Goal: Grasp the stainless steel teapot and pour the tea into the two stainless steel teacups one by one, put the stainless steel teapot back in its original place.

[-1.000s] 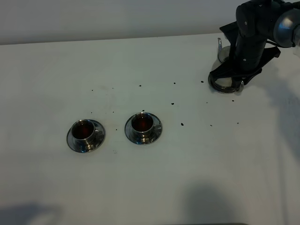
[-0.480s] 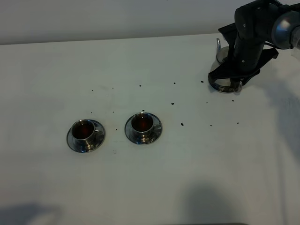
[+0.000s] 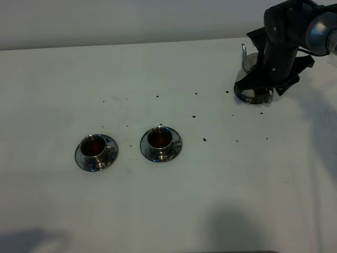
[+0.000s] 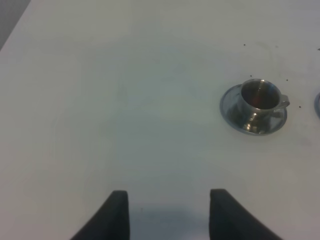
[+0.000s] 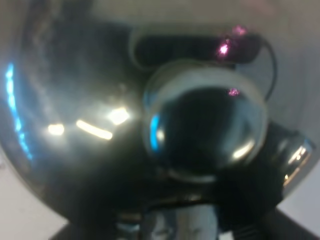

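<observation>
The stainless steel teapot (image 3: 251,61) stands at the table's far right on its flat steel coaster (image 3: 247,95), the original place. My right arm hides most of it; only the thin spout (image 3: 244,50) and part of the body show. My right gripper (image 3: 263,87) hangs right over the pot, its jaws partly hidden. The right wrist view is filled by the teapot's lid (image 5: 75,100) and knob (image 5: 205,130). Two stainless steel teacups, left (image 3: 95,147) and right (image 3: 159,138), hold dark tea on saucers. My left gripper (image 4: 169,210) is open above bare table, with the left teacup (image 4: 259,95) far ahead.
Small dark tea drops (image 3: 204,139) dot the white table (image 3: 210,200) between the cups and the teapot. The table's far edge runs just behind the teapot. In the left wrist view the table's edge (image 4: 12,30) shows.
The right arm has shifted slightly over the teapot, which stays on the coaster. Both teacups and the left gripper are as before.
</observation>
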`<act>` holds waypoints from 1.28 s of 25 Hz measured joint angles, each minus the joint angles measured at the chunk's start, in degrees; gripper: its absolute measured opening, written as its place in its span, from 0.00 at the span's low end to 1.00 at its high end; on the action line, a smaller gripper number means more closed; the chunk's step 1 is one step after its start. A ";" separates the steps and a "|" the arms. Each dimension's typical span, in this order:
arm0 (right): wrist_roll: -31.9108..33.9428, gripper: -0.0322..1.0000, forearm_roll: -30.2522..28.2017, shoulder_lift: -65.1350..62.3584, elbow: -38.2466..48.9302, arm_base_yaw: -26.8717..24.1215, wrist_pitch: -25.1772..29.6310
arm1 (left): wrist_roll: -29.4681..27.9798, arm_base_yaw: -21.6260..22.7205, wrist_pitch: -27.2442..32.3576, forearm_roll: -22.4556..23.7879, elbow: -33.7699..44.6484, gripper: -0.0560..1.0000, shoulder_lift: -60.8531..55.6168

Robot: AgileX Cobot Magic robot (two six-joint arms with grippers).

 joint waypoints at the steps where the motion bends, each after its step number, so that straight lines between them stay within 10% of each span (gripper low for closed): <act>1: 0.00 0.54 0.00 0.10 0.00 0.00 0.45 | 0.00 0.00 0.00 0.00 0.00 0.44 0.00; 15: -4.02 0.54 6.34 -13.03 4.85 0.21 10.30 | -0.11 0.00 0.00 0.00 0.00 0.44 0.00; 32: -4.84 0.53 9.29 -59.52 53.89 7.43 0.59 | -0.18 0.00 0.00 0.00 0.00 0.44 0.00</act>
